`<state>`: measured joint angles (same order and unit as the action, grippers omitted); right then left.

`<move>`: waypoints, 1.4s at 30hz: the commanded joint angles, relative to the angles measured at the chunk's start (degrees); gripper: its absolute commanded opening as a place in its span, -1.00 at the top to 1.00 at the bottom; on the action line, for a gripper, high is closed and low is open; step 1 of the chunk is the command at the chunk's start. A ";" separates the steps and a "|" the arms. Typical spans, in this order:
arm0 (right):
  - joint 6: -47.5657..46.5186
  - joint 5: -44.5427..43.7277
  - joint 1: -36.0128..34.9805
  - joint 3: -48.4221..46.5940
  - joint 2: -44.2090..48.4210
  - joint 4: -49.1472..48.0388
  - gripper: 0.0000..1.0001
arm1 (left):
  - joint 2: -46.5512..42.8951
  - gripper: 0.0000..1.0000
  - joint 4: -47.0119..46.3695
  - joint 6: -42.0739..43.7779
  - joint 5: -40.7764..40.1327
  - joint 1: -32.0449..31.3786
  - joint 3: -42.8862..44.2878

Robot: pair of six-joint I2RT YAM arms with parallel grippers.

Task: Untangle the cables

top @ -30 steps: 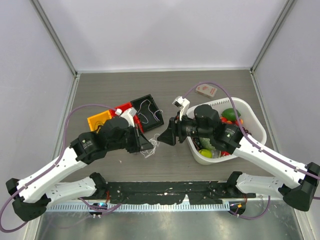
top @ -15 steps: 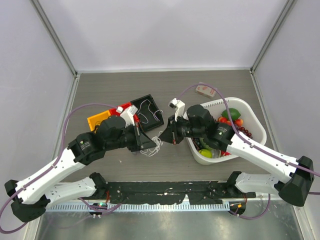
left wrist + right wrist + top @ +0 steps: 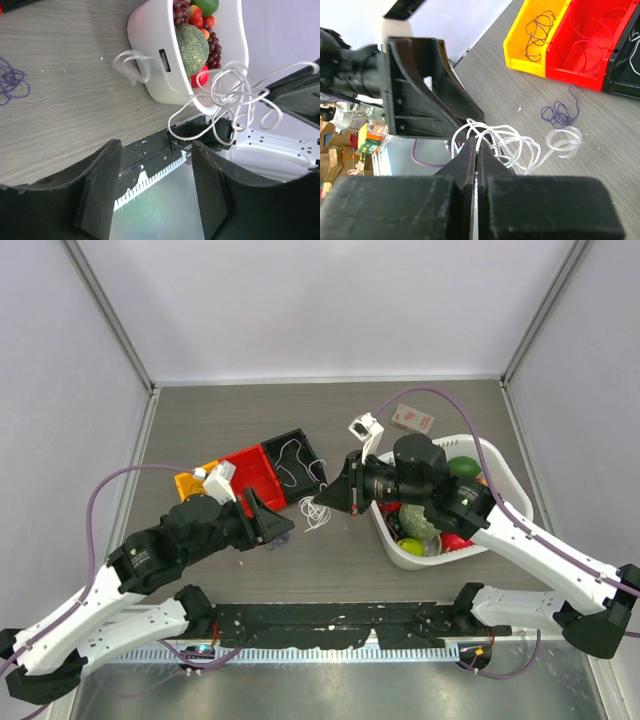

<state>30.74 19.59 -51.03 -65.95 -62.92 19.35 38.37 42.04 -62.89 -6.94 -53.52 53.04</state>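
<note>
My right gripper (image 3: 476,143) is shut on a loose white cable tangle (image 3: 507,142), which hangs from its tips above the table (image 3: 318,514). My left gripper (image 3: 156,150) stands open and empty, drawn back to the left of the tangle (image 3: 266,522); in its view the white cable tangle (image 3: 235,92) dangles ahead of the jaws. A dark purple cable (image 3: 559,113) lies coiled on the table by itself (image 3: 10,82). A loop (image 3: 563,140) of the white tangle swings above the table.
Three bins stand side by side at centre left: a yellow bin (image 3: 190,482) with a dark cord, a red bin (image 3: 250,472) with red cords, and a black bin (image 3: 300,458) with a white cord. A white basket (image 3: 500,462) of fruit sits right. A small box (image 3: 412,420) lies behind it.
The right gripper shut on the white tangle and now holds it alone. The left gripper opened, let go and drew back to the left, uncovering the red bin.
</note>
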 commanded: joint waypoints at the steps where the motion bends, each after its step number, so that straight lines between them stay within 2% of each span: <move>1: 3.53 -0.79 -0.13 -4.71 0.25 -0.46 0.99 | 1.88 -0.21 -11.61 3.65 5.95 -0.10 -2.15; 7: 4.85 -0.87 -0.22 -7.61 -1.33 -0.02 0.99 | 5.40 -0.33 -19.79 6.99 14.67 -0.10 -0.04; 8: 4.85 -0.96 -0.13 -7.70 -1.42 -0.02 0.99 | 5.57 -0.29 -20.68 7.08 15.02 -0.18 -0.04; 11: 5.20 -1.84 -0.13 -7.70 -1.25 -0.11 0.99 | 4.35 0.06 -21.56 6.82 14.67 -0.18 -1.00; 18: 5.56 -3.51 -0.13 -7.79 -1.16 -0.37 0.99 | -0.74 0.24 -21.83 5.94 14.23 -0.10 -3.64; 19: 5.64 -3.51 -0.13 -7.79 -1.24 -0.54 0.99 | -1.19 0.23 -21.91 6.03 13.97 -0.10 -3.64; 23: 6.26 -3.16 -0.13 -7.43 -1.51 -1.60 0.99 | -0.58 -0.10 -22.88 6.38 13.71 -0.10 -2.24; 27: 6.70 -3.07 -0.13 -7.08 -1.86 -2.39 0.99 | 2.93 -0.15 -22.62 7.52 13.88 -0.10 0.30; 33: 7.05 -2.46 -0.13 -6.56 -2.39 -3.36 0.99 | 6.45 -0.06 -23.67 7.96 13.18 -0.10 1.19; 37: 7.23 -2.81 -0.13 -6.64 -2.56 -3.36 0.99 | 6.72 0.02 -23.59 8.14 9.85 -0.10 1.37; 39: 7.31 -2.89 -0.13 -6.64 -2.48 -3.36 0.99 | 6.28 0.13 -22.89 8.22 7.83 -0.01 1.54; 42: 7.40 -3.25 -0.13 -6.56 -2.56 -3.01 0.99 | 5.75 0.42 -19.03 8.31 4.66 -0.10 1.98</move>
<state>37.50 17.04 -51.03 -71.24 -65.43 19.29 45.47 22.11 -56.05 2.94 -53.52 52.36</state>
